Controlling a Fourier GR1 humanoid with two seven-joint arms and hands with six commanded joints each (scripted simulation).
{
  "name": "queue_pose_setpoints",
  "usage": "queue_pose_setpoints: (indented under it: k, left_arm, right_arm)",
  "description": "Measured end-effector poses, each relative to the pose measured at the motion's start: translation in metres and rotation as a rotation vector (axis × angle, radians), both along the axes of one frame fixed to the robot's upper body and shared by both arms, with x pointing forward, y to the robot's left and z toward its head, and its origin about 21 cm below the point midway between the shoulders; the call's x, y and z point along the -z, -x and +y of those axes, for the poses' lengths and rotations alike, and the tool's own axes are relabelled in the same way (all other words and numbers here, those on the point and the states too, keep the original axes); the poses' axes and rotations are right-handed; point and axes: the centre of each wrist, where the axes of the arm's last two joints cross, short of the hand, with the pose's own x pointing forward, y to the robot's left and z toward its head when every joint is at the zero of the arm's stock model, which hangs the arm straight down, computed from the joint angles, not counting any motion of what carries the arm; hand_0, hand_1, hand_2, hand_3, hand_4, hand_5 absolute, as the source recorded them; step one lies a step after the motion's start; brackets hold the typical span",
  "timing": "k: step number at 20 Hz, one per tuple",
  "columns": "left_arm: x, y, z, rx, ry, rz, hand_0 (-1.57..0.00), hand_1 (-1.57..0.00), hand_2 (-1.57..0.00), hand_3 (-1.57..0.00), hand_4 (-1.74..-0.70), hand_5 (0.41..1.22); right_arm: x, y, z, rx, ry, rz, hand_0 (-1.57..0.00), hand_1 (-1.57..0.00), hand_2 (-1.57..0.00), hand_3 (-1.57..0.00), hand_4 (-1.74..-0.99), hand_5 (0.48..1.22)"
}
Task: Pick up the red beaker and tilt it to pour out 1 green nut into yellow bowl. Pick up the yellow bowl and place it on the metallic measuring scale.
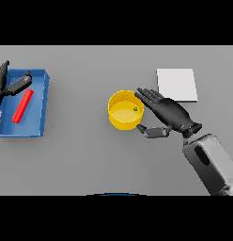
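Observation:
The yellow bowl (pixel 124 111) stands on the table's middle with one green nut (pixel 135 109) inside near its right wall. My right hand (pixel 167 114) is right beside the bowl's right side, open, fingers straight along the rim and the thumb below it. The red beaker (pixel 22 106) lies on its side in the blue tray (pixel 41 108) at the left. My left hand (pixel 10 85) hovers over the tray's upper left corner, open, holding nothing. The metallic measuring scale (pixel 177 84) is a pale flat square at the back right.
The blue tray takes up the table's left edge. The scale lies just behind and right of my right hand, a short gap from the bowl.

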Motion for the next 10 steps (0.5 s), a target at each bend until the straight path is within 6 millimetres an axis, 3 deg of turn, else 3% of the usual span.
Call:
queue_pose_setpoints:
  k: [10]
  left_arm:
    - [-0.005, -0.004, 0.001, -0.004, -0.009, -0.001, 0.00, 0.00, 0.00, 0.00, -0.79, 0.720]
  right_arm:
    - [-0.001, -0.033, 0.033, -0.223, 0.211, 0.064, 0.00, 0.00, 0.00, 0.00, -1.250, 0.686]
